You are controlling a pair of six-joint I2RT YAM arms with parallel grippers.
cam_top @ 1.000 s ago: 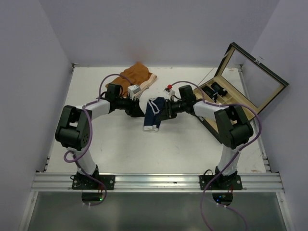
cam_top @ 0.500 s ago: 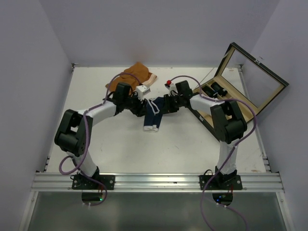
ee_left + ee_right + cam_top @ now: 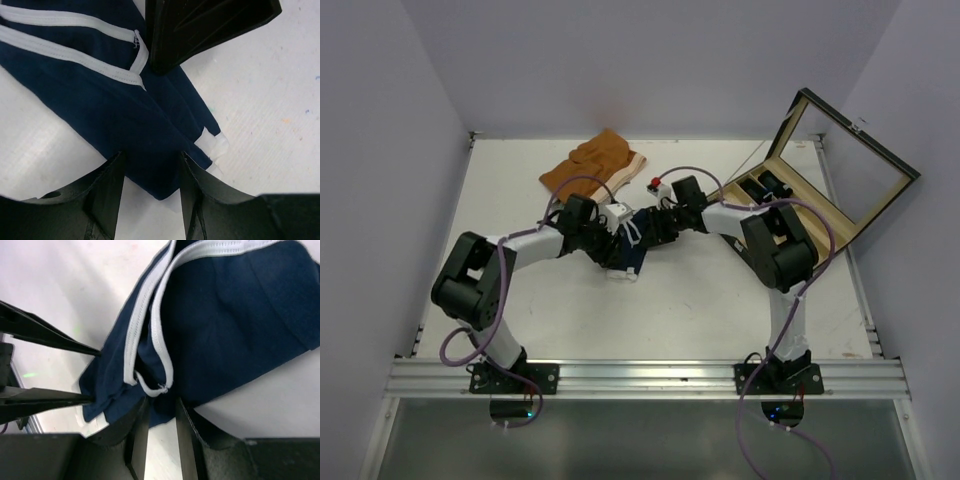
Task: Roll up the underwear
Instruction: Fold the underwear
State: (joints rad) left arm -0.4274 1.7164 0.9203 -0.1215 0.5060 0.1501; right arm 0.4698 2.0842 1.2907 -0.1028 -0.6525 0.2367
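The underwear (image 3: 638,250), navy with white trim, lies bunched at the table's middle between my two grippers. From the left, my left gripper (image 3: 615,250) stands open astride a folded navy corner (image 3: 125,110). That cloth fills the gap between its fingers (image 3: 107,190) and runs on past both. From the right, my right gripper (image 3: 648,228) meets the same garment (image 3: 240,315). Its narrow gap (image 3: 160,402) is open, with a trimmed edge lying in it. Each wrist view shows the other gripper's dark fingers (image 3: 200,30) across the cloth.
Orange-brown shorts (image 3: 592,160) lie at the back of the white table (image 3: 720,290), behind the left arm. An open wooden box (image 3: 770,200) with its lid raised stands at the right, close to the right arm's elbow.
Both grippers have moved lower. The underwear has shifted slightly left and nearer and is about the same size as before. The left arm no longer covers the orange shorts.
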